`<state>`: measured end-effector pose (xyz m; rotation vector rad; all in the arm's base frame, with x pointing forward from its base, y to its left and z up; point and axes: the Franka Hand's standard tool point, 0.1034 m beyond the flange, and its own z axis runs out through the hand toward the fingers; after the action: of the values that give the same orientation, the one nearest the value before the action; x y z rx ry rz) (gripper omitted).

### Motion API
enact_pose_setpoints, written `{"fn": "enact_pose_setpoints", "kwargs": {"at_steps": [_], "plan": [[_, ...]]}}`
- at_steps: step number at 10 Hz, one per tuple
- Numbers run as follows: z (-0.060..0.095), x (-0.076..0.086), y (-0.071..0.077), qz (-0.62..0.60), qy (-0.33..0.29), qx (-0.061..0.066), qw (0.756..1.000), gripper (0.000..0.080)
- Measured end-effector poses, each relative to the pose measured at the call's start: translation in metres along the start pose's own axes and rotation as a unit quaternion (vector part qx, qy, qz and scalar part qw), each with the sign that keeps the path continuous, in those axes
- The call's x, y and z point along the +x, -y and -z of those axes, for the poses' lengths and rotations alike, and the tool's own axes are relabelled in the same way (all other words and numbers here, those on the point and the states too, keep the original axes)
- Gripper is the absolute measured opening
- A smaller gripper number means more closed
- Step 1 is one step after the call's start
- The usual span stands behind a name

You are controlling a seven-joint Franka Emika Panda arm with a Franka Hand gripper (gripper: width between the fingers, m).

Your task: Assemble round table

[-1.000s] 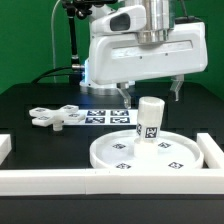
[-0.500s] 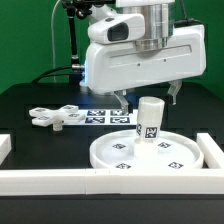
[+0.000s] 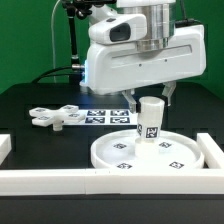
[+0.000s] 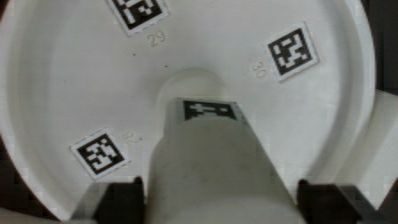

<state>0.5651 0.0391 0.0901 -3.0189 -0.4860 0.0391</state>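
The leg (image 3: 150,122) stands upright on the round disc (image 3: 120,152), near the table's (image 3: 35,95) front corner at the exterior view's right. Whether it is fully seated cannot be confirmed. The gripper (image 3: 151,99) is closing, with its jaws either side of the leg top. The cross base (image 3: 55,117) lies unfitted toward the edge at the exterior view's left.

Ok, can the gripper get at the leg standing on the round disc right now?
Probably yes. The gripper is closing around the upright leg on the disc, a finger to each side in the wrist view, and the leg's top sits between them.
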Motion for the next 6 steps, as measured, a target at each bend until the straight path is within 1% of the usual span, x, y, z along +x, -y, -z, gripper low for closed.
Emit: {"fn": "enact_pose_setpoints", "kwargs": {"at_steps": [4,5,6], "plan": [[0.0000,0.0002,0.0001,-0.023,-0.001,0.001,1.000,0.0412],[-0.0006,-0.0008,-0.0015,-0.123,-0.008,0.010,0.992,0.0412],[-0.0007,-0.0014,-0.0019,-0.165,-0.012,0.015,0.986,0.0412]]}}
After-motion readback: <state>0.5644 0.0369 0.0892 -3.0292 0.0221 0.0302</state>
